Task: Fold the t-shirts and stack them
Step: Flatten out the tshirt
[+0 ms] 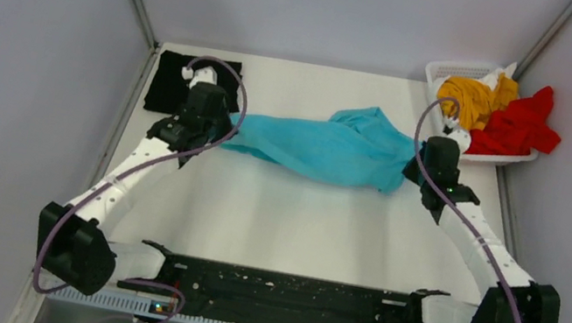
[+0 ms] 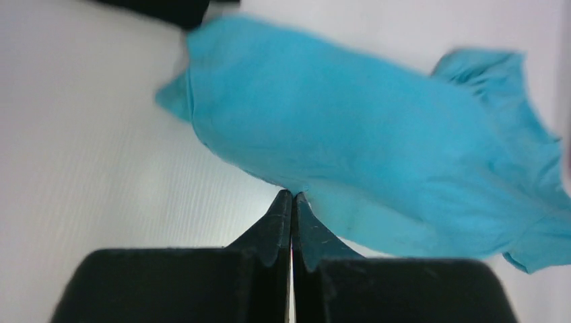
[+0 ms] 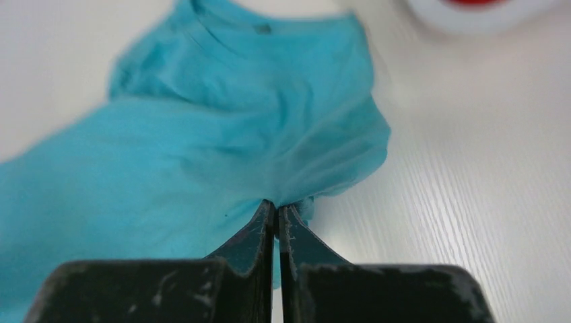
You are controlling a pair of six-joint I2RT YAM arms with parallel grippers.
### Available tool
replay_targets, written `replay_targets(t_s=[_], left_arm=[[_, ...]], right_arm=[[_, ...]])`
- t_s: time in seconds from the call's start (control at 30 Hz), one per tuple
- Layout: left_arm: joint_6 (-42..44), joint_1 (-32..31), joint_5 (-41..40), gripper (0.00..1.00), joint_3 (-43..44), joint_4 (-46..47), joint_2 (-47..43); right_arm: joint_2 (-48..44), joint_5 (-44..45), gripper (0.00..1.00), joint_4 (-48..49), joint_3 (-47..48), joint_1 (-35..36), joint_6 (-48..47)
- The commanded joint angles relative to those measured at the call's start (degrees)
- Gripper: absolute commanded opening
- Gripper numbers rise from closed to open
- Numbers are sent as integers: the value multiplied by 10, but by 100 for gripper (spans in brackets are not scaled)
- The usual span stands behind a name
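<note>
The turquoise t-shirt (image 1: 330,144) is stretched across the far middle of the table between my two grippers. My left gripper (image 1: 220,139) is shut on its left edge; in the left wrist view the closed fingertips (image 2: 292,196) pinch the cloth (image 2: 377,148). My right gripper (image 1: 410,173) is shut on its right edge; in the right wrist view the closed tips (image 3: 276,206) grip a bunch of the cloth (image 3: 222,128). The black t-shirt (image 1: 170,81) lies folded at the far left. The mustard t-shirt (image 1: 475,99) and the red t-shirt (image 1: 524,124) sit in the basket.
The white lattice basket (image 1: 449,70) stands at the far right corner, beside the right wall. Metal frame posts rise at both far corners. A black bar (image 1: 285,295) with the arm bases runs along the near edge.
</note>
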Motion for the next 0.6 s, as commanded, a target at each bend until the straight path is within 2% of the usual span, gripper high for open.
replay_targets(t_s=[0.0, 0.23, 0.57], left_arm=[[69, 3, -63, 0, 114, 54, -46], [132, 3, -72, 0, 231, 106, -91], [214, 3, 26, 0, 372, 98, -177]], right_arm=[[-75, -3, 0, 26, 122, -3, -47], [-117, 8, 0, 25, 273, -3, -111], [-143, -107, 0, -23, 496, -3, -175]])
